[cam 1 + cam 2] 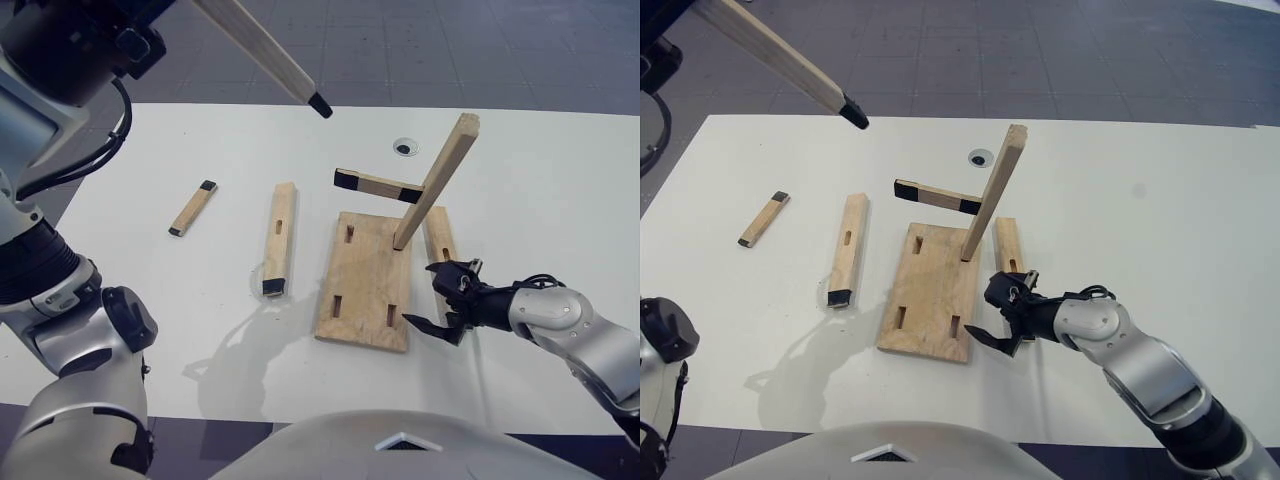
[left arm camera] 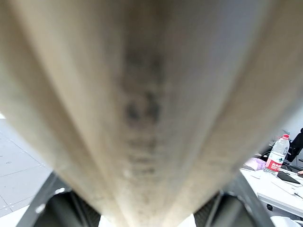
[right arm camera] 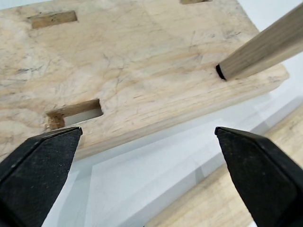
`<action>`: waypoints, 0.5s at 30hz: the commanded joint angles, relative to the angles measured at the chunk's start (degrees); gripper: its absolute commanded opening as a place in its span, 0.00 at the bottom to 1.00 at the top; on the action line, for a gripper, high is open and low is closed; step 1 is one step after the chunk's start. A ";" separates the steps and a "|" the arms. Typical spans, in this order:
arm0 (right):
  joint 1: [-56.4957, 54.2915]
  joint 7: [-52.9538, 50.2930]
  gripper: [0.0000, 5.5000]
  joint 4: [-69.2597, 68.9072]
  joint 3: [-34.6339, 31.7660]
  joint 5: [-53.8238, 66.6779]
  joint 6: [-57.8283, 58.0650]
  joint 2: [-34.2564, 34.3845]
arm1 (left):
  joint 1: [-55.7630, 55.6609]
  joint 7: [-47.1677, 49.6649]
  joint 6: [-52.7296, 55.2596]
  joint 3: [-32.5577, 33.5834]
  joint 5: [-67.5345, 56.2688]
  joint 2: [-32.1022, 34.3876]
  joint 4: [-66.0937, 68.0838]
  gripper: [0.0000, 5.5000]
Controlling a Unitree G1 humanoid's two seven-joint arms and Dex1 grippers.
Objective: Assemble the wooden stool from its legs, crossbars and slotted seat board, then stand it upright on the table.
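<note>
White table carries the board, with one leg tilted in its far right slot. Left claw is clamped on a raised leg, whose long axis slants down toward the board. Right claw, jaws apart, sits just beside the board's near right edge.

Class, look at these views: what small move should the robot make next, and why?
Probably bring the raised leg down toward the seat board's empty far-left slot: three slots are open, the standing leg's crossbar points that way, and the right gripper is open beside the board.
</note>
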 commanded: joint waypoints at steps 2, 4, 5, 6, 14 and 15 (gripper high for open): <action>-1.94 -0.46 0.94 1.09 2.77 -2.86 1.37 1.83 | 0.69 1.95 -0.98 -0.71 -0.89 -0.77 -1.51 0.37; -1.82 -0.34 0.94 0.82 4.62 -4.62 1.47 0.92 | 0.54 2.51 -0.95 -1.11 -1.23 -1.05 -1.75 0.37; -1.89 -0.16 0.94 0.71 5.47 -5.45 1.57 0.45 | 0.57 2.80 -0.93 -1.21 -1.50 -1.02 -1.91 0.37; -2.30 0.06 0.94 0.48 6.83 -6.70 1.92 -0.26 | 0.69 3.15 -0.86 -1.24 -1.75 -0.88 -2.12 0.37; -3.12 2.11 0.94 -0.99 9.78 -10.51 5.12 -4.55 | 2.29 5.11 -1.60 -1.78 -2.69 -1.26 -3.05 0.37; -3.08 3.13 0.94 -0.61 9.40 -10.68 4.26 -5.75 | 2.95 4.87 -1.56 -1.73 -2.80 -0.98 -3.16 0.37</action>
